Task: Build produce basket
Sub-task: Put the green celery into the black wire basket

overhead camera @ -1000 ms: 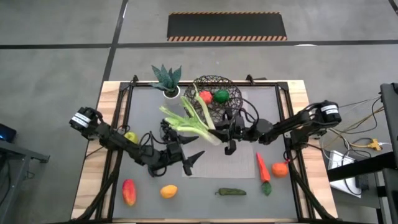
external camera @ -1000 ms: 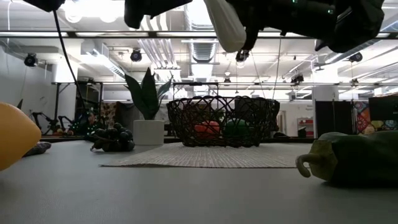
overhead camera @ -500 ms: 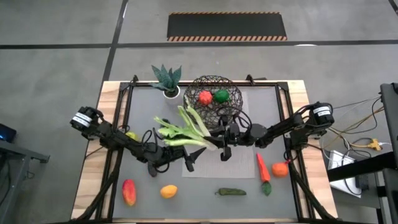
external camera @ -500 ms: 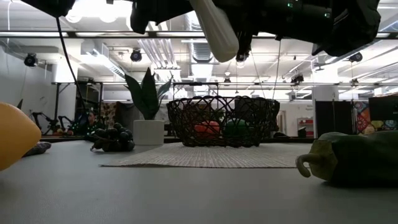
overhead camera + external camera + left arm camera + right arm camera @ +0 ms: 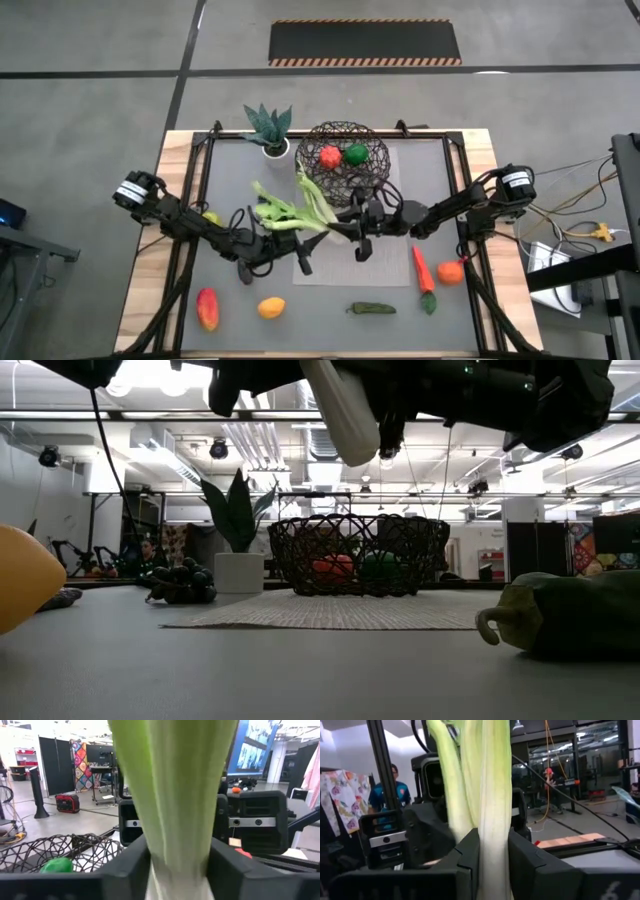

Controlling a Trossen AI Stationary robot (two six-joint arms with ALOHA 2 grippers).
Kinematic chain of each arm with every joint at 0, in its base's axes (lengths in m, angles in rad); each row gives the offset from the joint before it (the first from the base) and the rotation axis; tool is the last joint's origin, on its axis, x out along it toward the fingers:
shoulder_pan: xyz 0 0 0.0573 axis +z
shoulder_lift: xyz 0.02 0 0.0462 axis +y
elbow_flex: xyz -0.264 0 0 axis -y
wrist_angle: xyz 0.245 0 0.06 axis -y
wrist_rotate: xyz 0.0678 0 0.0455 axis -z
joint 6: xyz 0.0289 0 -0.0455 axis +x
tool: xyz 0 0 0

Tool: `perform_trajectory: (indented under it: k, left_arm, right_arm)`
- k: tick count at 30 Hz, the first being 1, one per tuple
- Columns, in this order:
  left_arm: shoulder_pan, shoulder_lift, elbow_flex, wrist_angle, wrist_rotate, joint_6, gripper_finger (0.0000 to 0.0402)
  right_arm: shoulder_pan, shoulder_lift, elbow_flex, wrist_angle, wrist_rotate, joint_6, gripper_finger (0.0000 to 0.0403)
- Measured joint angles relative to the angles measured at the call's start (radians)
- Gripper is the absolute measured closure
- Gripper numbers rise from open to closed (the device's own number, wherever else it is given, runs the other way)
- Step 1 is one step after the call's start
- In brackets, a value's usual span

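Change: leek (image 5: 300, 213) lower than before, left tool (image 5: 303, 250) now closed around it
Writing: none legible
Right tool (image 5: 357, 232): clamped on leek's white end, held above table (image 5: 190, 290)
Basket (image 5: 349, 155): behind, holding red and green fruits

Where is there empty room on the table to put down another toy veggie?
Bare grey table lies right of the basket, above the carrot. Another free strip lies between the green pepper and the mat. The middle is crowded: both grippers and the leek hang there.
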State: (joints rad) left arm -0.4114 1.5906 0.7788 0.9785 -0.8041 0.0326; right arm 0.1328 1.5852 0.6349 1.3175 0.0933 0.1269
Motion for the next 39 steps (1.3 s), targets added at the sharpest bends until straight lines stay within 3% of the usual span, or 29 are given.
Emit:
perform_trajectory:
  k: [3,6,12,19,24,30,39]
  left_arm:
    - [0.000,-0.001,0.000,-0.023,0.001,0.000,0.0320]
    - [-0.005,-0.005,0.000,-0.057,0.010,-0.011,0.0340]
    - [-0.020,-0.015,0.000,-0.133,0.024,-0.060,0.0337]
    - [-0.049,-0.018,0.000,-0.191,0.020,-0.073,0.0334]
    - [-0.061,-0.021,-0.001,-0.230,-0.023,-0.080,0.0334]
    - [-0.088,-0.020,0.000,-0.258,-0.059,-0.079,0.0334]
    - [-0.105,-0.020,0.001,-0.280,-0.064,-0.079,0.0334]
  right_arm:
    - [0.005,0.000,0.000,-0.009,0.001,0.003,0.0303]
    - [0.007,-0.002,0.000,-0.039,0.002,0.003,0.0252]
    - [0.013,-0.036,0.000,-0.145,0.005,0.030,0.0150]
    - [0.040,-0.092,0.110,-0.488,0.010,0.037,0.0073]
    - [0.046,-0.100,0.189,-0.654,0.020,0.023,0.0061]
    - [0.048,-0.143,0.243,-0.855,0.109,0.019,0.0073]
    - [0.056,-0.156,0.353,-1.097,0.046,0.011,0.0083]
